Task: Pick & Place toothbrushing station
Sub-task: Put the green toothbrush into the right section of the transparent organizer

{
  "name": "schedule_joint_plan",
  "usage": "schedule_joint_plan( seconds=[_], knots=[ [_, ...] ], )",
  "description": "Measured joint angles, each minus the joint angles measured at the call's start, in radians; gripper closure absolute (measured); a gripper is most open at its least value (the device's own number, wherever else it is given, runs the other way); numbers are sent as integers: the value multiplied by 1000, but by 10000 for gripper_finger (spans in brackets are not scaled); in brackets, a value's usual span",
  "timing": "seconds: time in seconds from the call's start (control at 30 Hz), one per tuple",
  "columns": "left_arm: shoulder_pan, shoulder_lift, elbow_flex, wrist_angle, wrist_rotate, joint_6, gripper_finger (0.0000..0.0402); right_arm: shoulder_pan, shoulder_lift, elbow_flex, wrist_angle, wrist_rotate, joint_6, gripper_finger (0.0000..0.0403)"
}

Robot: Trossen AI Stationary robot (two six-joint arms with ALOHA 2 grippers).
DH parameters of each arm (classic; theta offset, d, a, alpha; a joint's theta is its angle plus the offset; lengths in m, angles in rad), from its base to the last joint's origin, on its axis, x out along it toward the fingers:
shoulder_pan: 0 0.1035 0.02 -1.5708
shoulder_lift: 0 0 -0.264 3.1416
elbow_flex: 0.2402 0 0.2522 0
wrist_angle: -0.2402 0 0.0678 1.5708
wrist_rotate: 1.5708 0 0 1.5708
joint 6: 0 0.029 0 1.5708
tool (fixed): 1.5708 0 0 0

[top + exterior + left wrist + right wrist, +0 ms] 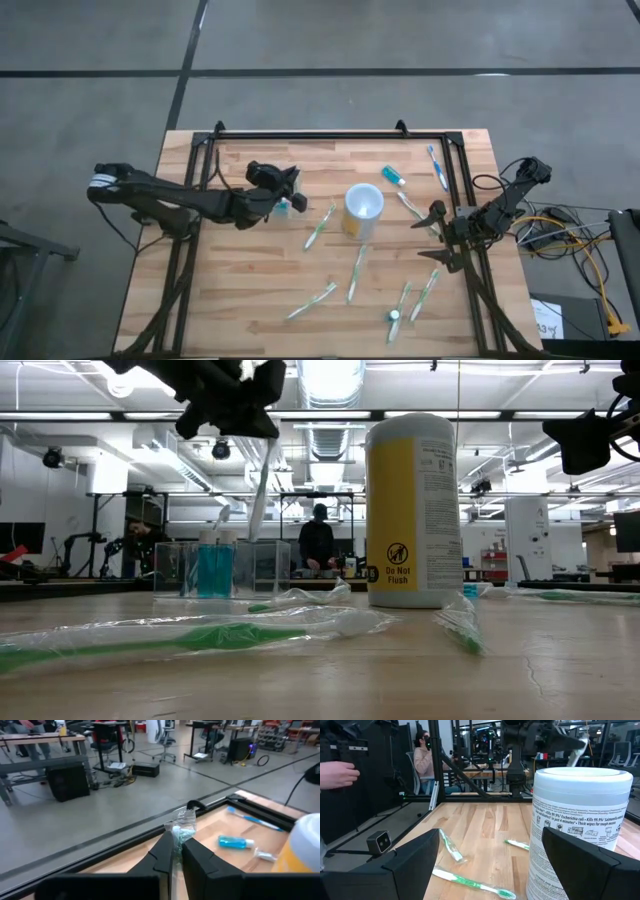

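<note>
Reaching over a wooden surface [230, 300], the left gripper [284, 192] has its fingers pressed together, pinching a wrapped toothbrush [258, 490] above the toothbrushing station [215, 567]. The station sits left of centre, just beside that gripper. The right gripper [440, 237] waits at the right edge, fingers spread and empty. The station, made of thin clear plastic, is probably light, stiff and slick, so it should be gripped across one wall at the rim. Counted: one wipes canister [363, 208], one station, six loose green toothbrushes [319, 227], one blue toothbrush [437, 165], one blue tube [393, 176].
</note>
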Motion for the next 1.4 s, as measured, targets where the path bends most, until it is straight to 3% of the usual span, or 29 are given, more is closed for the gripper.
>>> schedule_joint_plan(
  seconds=[0.17,0.4,0.87,1.4],
  knots=[
    [4,38,0,-5,11,-35,374,0,0,0,0,0,0,57],
    [4,67,0,-106,33,-242,374,0,0,0,0,0,0,54],
    [4,75,-1,-220,125,-345,372,0,0,0,0,0,0,55],
    [3,74,-1,-227,177,-368,298,0,-1,0,0,0,0,58]
  ],
)
